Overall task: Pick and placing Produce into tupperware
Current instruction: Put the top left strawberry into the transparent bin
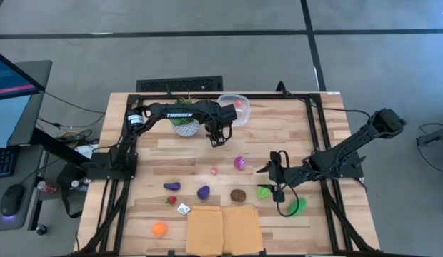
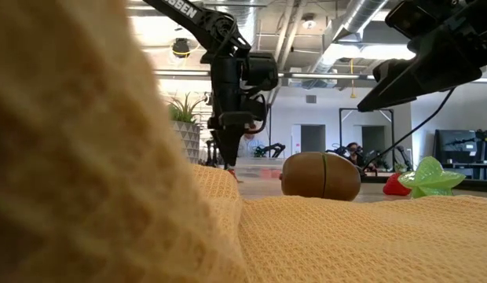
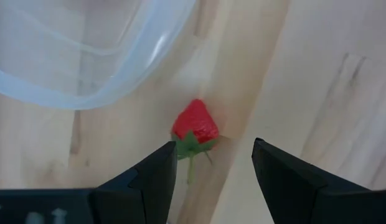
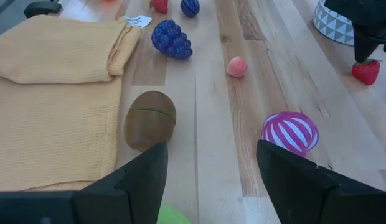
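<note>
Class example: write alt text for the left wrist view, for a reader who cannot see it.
A red toy strawberry with a green leafy cap lies on the pale wooden table, just ahead of the open left gripper. The rounded rim of a clear plastic tupperware curves nearby, with the strawberry outside it.

A leafy plant in a white patterned pot (image 1: 184,127) and two yellow cloths (image 1: 223,230) sit on the wooden worktop (image 1: 321,135).

Yellow cloth (image 2: 86,157) blurred, blocking left side of low view; tupperware (image 3: 87,56) cut off in left wrist view.
</note>
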